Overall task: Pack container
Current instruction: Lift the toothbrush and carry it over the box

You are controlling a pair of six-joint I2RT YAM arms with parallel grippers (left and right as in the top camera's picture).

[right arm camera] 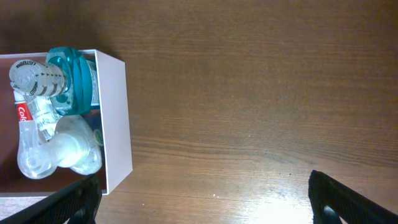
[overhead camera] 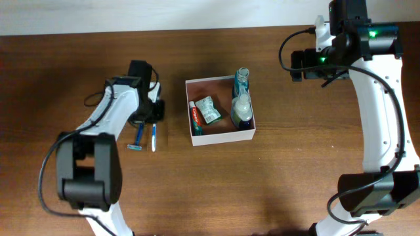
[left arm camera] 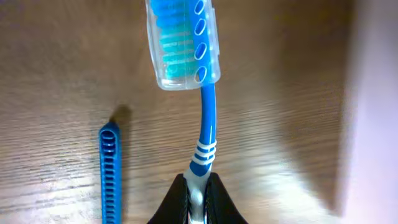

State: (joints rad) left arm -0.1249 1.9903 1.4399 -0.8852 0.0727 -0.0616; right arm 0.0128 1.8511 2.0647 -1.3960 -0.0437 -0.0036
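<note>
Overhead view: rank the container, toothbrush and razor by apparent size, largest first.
1. container, clearly largest.
2 and 3. toothbrush and razor: both thin and about equally long, too close to rank.

**Right wrist view, upper left of the frame.** The clear ribbed cap (right arm camera: 38, 78) of a bottle (right arm camera: 46, 134) lying in the container (right arm camera: 115, 118) carries small dark lettering along its upper rim. It reads roughly "LISTERINE", though the letters are tiny and partly blurred.

**Same view, left edge, just below the cap.** A red tube (right arm camera: 23, 113) shows the white letters "Col". The rest of the word is cut off by the bottle.

**Overhead view, centre.** White lettering runs along the red tube (overhead camera: 195, 117), and there is print on the green packet (overhead camera: 209, 110) beside it. Both are too small to read.
</note>
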